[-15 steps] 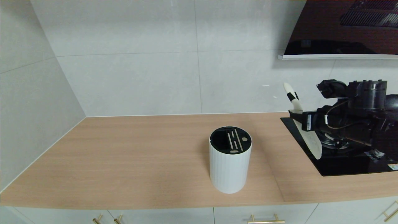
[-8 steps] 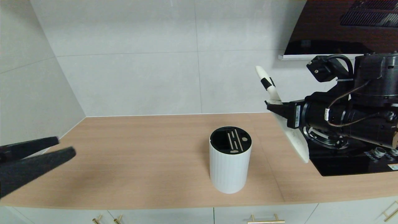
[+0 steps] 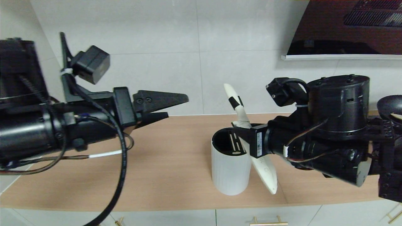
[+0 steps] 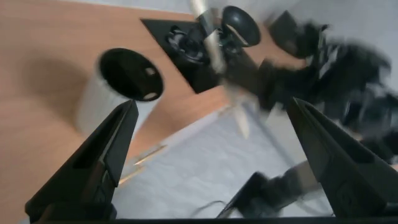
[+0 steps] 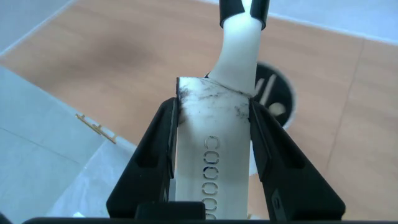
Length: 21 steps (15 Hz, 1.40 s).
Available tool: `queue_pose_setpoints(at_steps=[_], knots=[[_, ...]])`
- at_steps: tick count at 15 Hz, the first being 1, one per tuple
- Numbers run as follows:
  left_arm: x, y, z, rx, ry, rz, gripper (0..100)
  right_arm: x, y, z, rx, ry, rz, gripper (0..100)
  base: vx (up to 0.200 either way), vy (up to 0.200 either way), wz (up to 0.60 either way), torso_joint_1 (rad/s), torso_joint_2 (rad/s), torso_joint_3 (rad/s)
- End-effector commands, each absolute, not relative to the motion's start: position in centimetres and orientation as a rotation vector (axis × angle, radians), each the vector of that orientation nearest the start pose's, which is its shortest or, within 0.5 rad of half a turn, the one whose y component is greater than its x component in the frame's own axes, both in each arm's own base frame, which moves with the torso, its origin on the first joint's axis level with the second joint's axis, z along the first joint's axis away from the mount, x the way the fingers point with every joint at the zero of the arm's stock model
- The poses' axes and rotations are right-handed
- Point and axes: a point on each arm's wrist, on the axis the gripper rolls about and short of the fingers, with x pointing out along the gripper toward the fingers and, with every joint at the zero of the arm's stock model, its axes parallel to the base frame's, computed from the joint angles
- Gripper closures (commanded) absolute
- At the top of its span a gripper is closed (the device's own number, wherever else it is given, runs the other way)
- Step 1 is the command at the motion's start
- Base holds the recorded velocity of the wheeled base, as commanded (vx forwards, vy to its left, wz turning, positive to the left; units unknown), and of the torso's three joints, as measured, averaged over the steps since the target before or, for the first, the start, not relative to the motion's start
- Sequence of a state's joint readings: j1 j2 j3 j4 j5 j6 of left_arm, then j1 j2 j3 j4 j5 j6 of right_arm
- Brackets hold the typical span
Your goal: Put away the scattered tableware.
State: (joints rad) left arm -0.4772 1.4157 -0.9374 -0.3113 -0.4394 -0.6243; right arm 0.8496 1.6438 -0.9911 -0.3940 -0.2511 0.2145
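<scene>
Knife (image 3: 266,171), white all over with a black band round its rounded handle, is pinched flat between the two black fingers of the right claw (image 3: 243,135). The claw grips it where the handle meets the blade. In the right wrist view the knife (image 5: 211,143) shows a smooth, flat blade with a row of small oval holes and dark smudges near the fingers. From the grip, the handle slants up towards the tiled wall and the pointed blade slants down.

Just under and beside the right claw stands a holder (image 3: 229,169), a white ribbed cylinder with a black top cut by narrow slots and one wider opening. The blade crosses in front of its side; whether they touch I cannot tell. The holder stands on a pale wood-grain table (image 3: 176,175).

The left claw (image 3: 177,107) hangs above the table, well apart from the holder, its tapered black fingers spread wide with nothing between them.
</scene>
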Motion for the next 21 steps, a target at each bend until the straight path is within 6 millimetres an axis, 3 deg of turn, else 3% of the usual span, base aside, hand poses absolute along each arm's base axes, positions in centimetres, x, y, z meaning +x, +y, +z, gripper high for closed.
queue_pose_setpoints(at_steps=[1,4,12,21], knots=[[25.2,-15.9,23.6,-0.576,0.557,-0.843,0,20.8,24.4,21.0,0.061,0.327,0.583,100,0.0,0.0,0.0,0.0,0.0,0.0],[27.1,-18.0,22.9,-0.588,0.497,-0.885,0,20.4,25.6,20.5,0.065,0.315,0.567,100,0.0,0.0,0.0,0.0,0.0,0.0],[29.8,-20.5,20.0,-0.573,0.523,-0.773,0,19.9,26.0,20.7,0.065,0.299,0.541,100,0.0,0.0,0.0,0.0,0.0,0.0],[29.4,-21.6,20.2,-0.576,0.484,-0.801,0,19.8,26.4,20.3,0.057,0.311,0.548,100,0.0,0.0,0.0,0.0,0.0,0.0]])
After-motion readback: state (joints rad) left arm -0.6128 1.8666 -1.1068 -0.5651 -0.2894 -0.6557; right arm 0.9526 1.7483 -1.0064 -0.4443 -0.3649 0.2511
